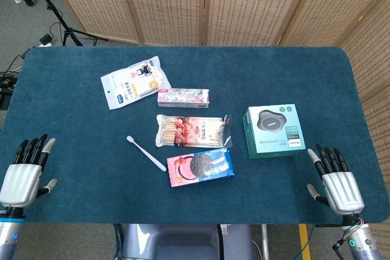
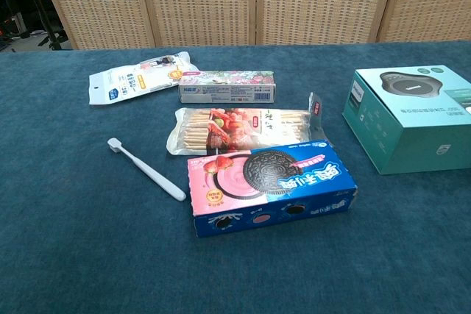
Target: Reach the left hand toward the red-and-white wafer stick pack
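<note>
The red-and-white wafer stick pack (image 1: 192,131) (image 2: 243,128) lies flat in the middle of the blue table, long side left to right. My left hand (image 1: 23,172) hovers at the near left corner of the table, fingers spread and empty, far left of the pack. At the near right corner my right hand (image 1: 336,181) is also spread with nothing in it. Neither hand shows in the chest view.
A white toothbrush (image 1: 146,153) lies left of the pack. A blue cookie box (image 1: 201,167) sits just in front of it, a flowered toothpaste box (image 1: 183,97) and a white pouch (image 1: 133,81) behind. A teal box (image 1: 273,130) stands to the right.
</note>
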{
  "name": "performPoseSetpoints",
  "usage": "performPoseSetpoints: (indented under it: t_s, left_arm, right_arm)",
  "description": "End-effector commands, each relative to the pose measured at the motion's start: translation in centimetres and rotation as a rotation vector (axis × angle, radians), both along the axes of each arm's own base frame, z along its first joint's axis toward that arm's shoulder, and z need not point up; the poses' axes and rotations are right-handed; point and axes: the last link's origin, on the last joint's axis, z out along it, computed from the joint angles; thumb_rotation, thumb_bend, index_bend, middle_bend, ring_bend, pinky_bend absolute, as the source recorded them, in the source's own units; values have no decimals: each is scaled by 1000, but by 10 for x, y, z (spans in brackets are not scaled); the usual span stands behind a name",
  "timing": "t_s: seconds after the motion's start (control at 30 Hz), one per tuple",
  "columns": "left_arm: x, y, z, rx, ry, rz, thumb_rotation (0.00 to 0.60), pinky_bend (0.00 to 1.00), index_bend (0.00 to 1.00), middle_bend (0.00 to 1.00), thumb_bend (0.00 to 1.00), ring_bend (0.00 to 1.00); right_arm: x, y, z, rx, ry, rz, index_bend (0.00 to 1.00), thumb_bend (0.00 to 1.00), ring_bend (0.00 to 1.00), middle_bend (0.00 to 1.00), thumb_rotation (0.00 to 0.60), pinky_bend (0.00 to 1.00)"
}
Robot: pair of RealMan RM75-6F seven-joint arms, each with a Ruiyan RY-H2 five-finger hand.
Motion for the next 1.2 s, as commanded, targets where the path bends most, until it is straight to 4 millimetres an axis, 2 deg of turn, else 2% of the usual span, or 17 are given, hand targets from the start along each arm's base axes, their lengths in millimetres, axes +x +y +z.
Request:
performPoseSetpoints:
  t_s: [0.03,0.73,0.9,1.0,1.1,1.17,1.2]
  left_arm:
    - [0,0,0,-1,0,2,600,0,0,0,174,0]
    - [5,3,-7,-29,3,-1,600,0,0,0,195,0]
    - [23,24,-5,-55,-18,-72,600,0,0,0,233,0]
    - [43,43,0,-74,-6,-126,600,2,0,0,278,3]
    - [71,68,2,-89,-8,-192,600,88,0,16,336,116]
    - [87,80,1,-102,-22,-226,600,210,0,124,385,253]
    - [97,88,-1,-119,-30,-241,600,243,0,175,404,291]
  right_arm:
    - [0,0,-1,2,1,-1,0,363,0,0,600,0]
    - [0,-1,-6,25,13,-9,0,363,0,0,600,0]
    - [0,-1,-8,32,15,-9,0,363,0,0,600,0]
    - [1,-1,-9,33,14,-8,0,363,0,0,600,0]
    - [1,-1,-9,36,12,-7,0,363,0,0,600,0]
    - [1,-1,-9,37,10,-8,0,363,0,0,600,0]
    - [1,-1,-9,37,8,-9,0,363,0,0,600,0]
